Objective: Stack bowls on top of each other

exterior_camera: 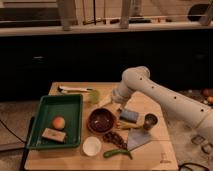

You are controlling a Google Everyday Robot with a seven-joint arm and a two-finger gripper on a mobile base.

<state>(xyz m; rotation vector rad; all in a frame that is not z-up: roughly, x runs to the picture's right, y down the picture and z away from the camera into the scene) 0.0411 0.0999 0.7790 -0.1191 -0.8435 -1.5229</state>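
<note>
Brown bowl (101,120): right of green tray (55,101).
White bowl (92,146): in front of it, apart; 2 unstacked.
Gripper (106,101): behind brown bowl, by green cup (93,96); open/closed can't tell.

White gripper (108,101) behind reddish-brown bowl (101,120); white bowl (92,146), green tray (65,107).

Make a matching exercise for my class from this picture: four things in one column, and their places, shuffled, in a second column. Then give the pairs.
Things
1. red bowl
2. white bowl
3. orange
4. claw

Places
a. inside the tray
b. near the front edge of the table, left of the pepper
c. beside the green cup, behind the red bowl
d. just right of the tray, in the middle

Pairs: 1-d, 2-b, 3-a, 4-c
</note>
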